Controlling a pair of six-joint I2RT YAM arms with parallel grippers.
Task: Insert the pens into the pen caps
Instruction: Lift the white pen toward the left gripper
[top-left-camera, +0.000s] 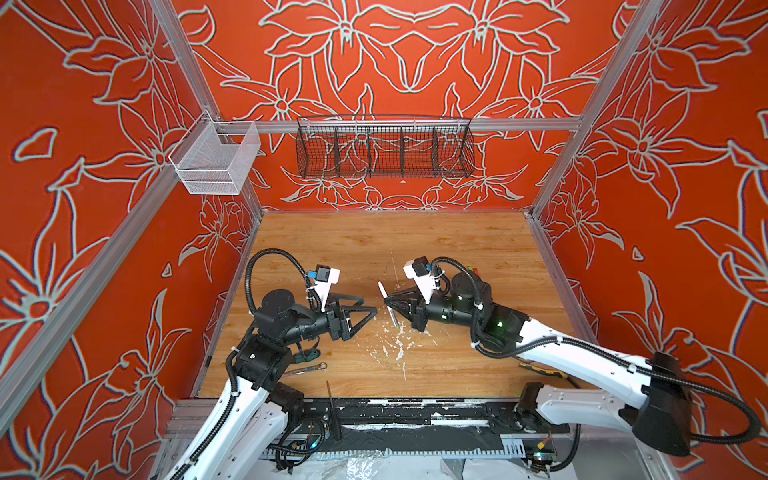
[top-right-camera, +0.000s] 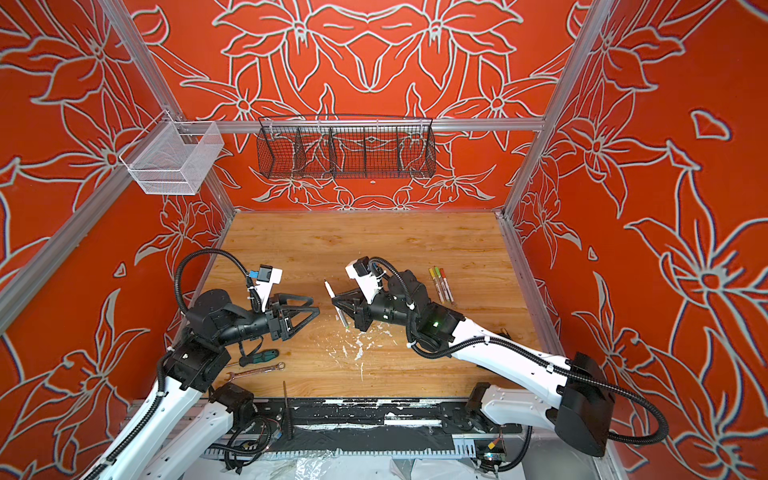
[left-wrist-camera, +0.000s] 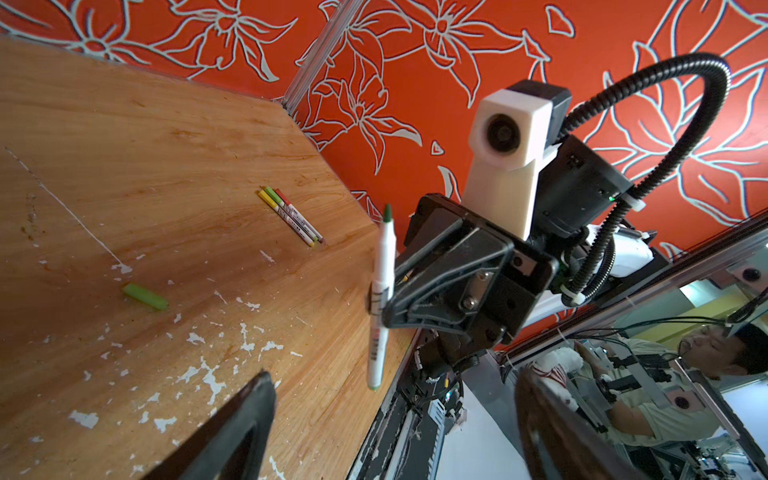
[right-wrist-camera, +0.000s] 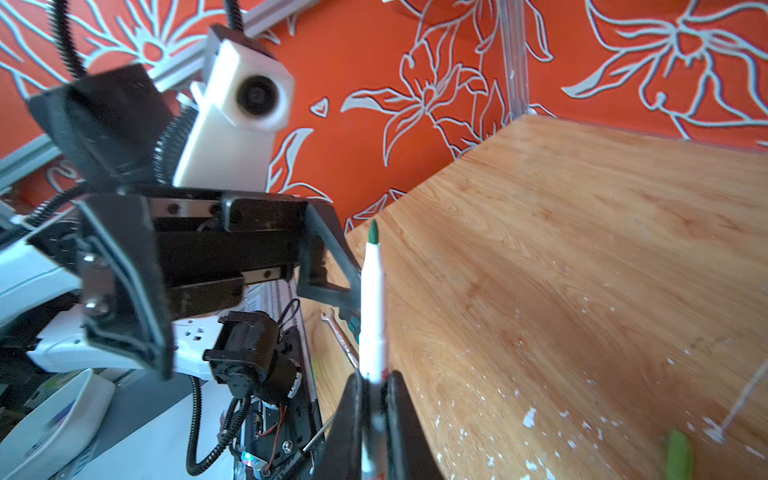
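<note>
Right gripper (top-left-camera: 388, 302) is clamped tight on the green-nibbed pen (left-wrist-camera: 384, 266), mid-barrel, lifted clear of the table (top-left-camera: 374, 237). The pen sits crosswise to the jaws with the bare nib sticking out free, and that looks deliberate: the working end is left exposed so a cap can be pushed straight on.

Facing it, close but not touching, is the left gripper (top-left-camera: 369, 304). Its jaws are spread wide with nothing between them (the left wrist view shows only empty air there). It looks poised as the capping partner, but it has no cap yet.

The green cap (left-wrist-camera: 145, 296) lies flat on the wood around the middle of the table, by the end of a thin white scratch and among the paint flecks. It is apart from both grippers, and neither top view shows it.

Over near the right edge, three capped pens (top-right-camera: 441, 284) lie side by side and touching, parked out of the way. By my reading, this is the last one to do. The screwdriver (top-right-camera: 262, 356) and wrench (top-right-camera: 253, 371) sit by the front left corner, unused.

As for writing, there is dark and red print on the barrels, too small to read.
</note>
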